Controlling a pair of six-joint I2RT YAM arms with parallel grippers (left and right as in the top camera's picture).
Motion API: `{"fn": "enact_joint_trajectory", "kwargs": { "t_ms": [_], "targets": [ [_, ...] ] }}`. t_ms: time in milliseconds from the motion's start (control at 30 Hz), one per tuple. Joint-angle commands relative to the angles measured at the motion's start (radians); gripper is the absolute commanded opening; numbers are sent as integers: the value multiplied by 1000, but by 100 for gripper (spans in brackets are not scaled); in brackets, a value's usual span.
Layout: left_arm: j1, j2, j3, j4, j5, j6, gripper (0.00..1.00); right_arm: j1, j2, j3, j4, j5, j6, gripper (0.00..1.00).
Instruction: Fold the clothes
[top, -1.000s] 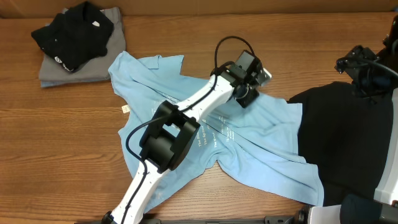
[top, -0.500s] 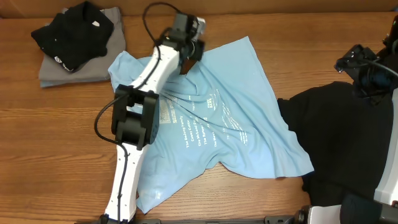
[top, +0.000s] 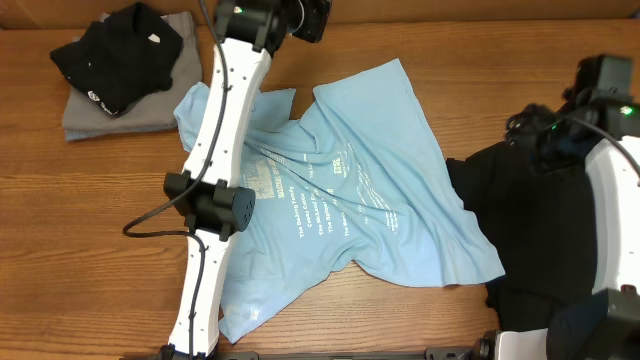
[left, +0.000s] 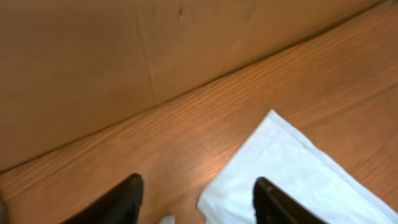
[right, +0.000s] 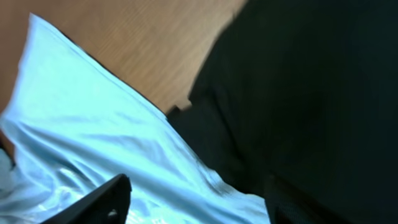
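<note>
**Table** (top: 80, 220): wood grain, carries every item below.

**Shirt** (top: 350, 200): light blue, short-sleeved, with white lettering. It lies spread and creased across the middle of the table. One far corner points toward the wall, and the right edge touches the black garment.

**Black garment** (top: 540, 230): plain, unfolded, on the right side of the table.

**Right pincer** (right: 199, 199): above the line where the shirt and black garment meet. Its fingers (right: 106, 199) are apart with nothing between them.

**Left arm** (top: 215, 150): white with a black joint, stretched from the near edge over the shirt's left part toward the wall.

**Grey piece** (top: 90, 115): folded, at the far left, well apart from the shirt's middle and near its left sleeve.

**Black piece** (top: 115, 55): folded, lying on the grey piece.

**Left pincer** (left: 196, 199): at the far edge of the table, above the shirt's far corner. Its fingers (left: 118, 199) are spread and grip nothing; the corner lies flat on the wood below.

**Wall** (left: 93, 62): plain brown board along the far edge of the table.
</note>
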Motion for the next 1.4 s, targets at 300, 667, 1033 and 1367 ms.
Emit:
{"fn": "enact_joint_trajectory", "kwargs": {
  "t_ms": [300, 667, 1033, 1367],
  "targets": [
    [1, -230, 141, -237, -51, 55, 69, 51, 25, -497, 468, -79, -55, 81],
    [1, -443, 141, -456, -162, 55, 70, 53, 207, -547, 620, -36, -32, 52],
    [2, -575, 141, -519, -182, 54, 78, -114, 183, -418, 483, 148, 79, 19],
    [2, -602, 141, -520, -182, 54, 85, -378, 176, -254, 442, 167, 83, 24]
  ]
}}
